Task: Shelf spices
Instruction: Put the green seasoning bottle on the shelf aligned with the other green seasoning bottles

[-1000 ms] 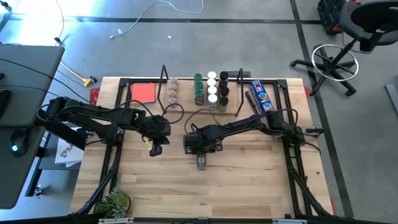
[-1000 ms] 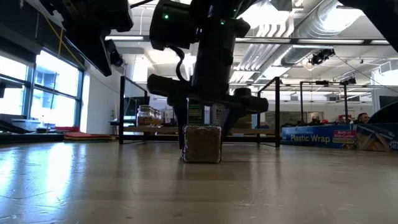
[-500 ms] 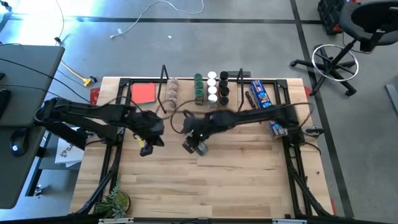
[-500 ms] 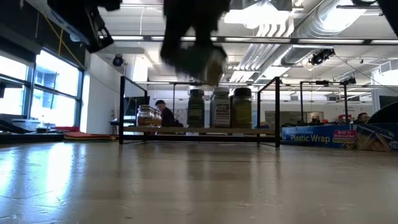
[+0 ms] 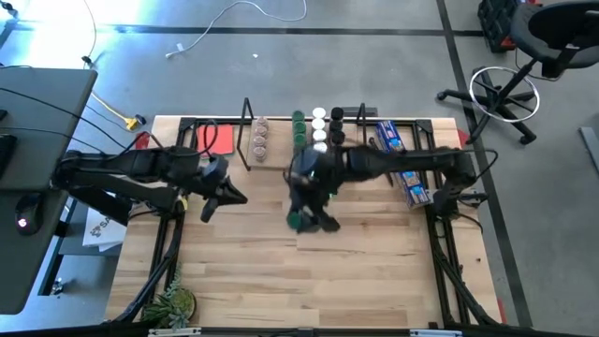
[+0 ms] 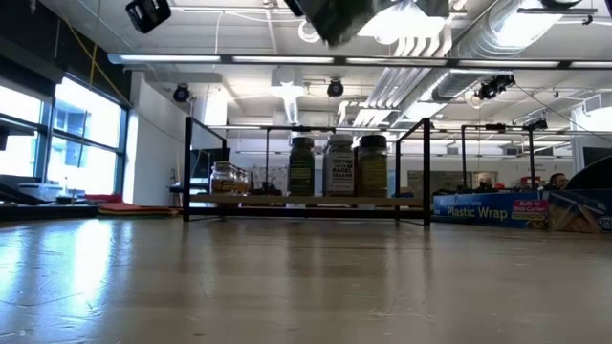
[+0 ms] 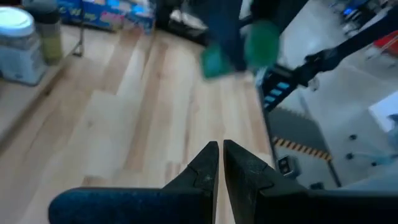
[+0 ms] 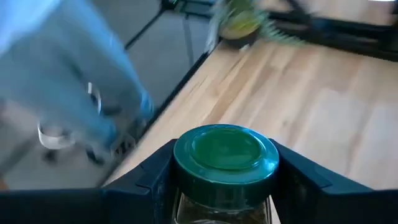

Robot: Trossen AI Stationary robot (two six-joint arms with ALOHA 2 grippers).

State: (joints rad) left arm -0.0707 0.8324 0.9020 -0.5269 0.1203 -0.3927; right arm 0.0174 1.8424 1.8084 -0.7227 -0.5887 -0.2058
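My right gripper is shut on a green-lidded spice jar, high above the table's middle; the jar shows blurred at the top of the low view. The light-wood shelf stands at the far edge on its black wire frames. On its board stand clear jars and rows with green, white and black lids. My left gripper is shut and empty, left of the jar, above the table. My right gripper pinches the jar's body just below the green lid, with one finger on each side. The jar is lifted clear of the table, and its lid shows from above.
A red card lies left of the shelf and a long blue packet to its right. A small potted plant stands at the near left corner. Bare wood lies between the arms and the near edge.
My right gripper has lifted the jar off the table, where it lay on its side a second ago, and carried it up and toward the far edge, turning as it went. My left gripper has drawn back toward the table's left and far edges.
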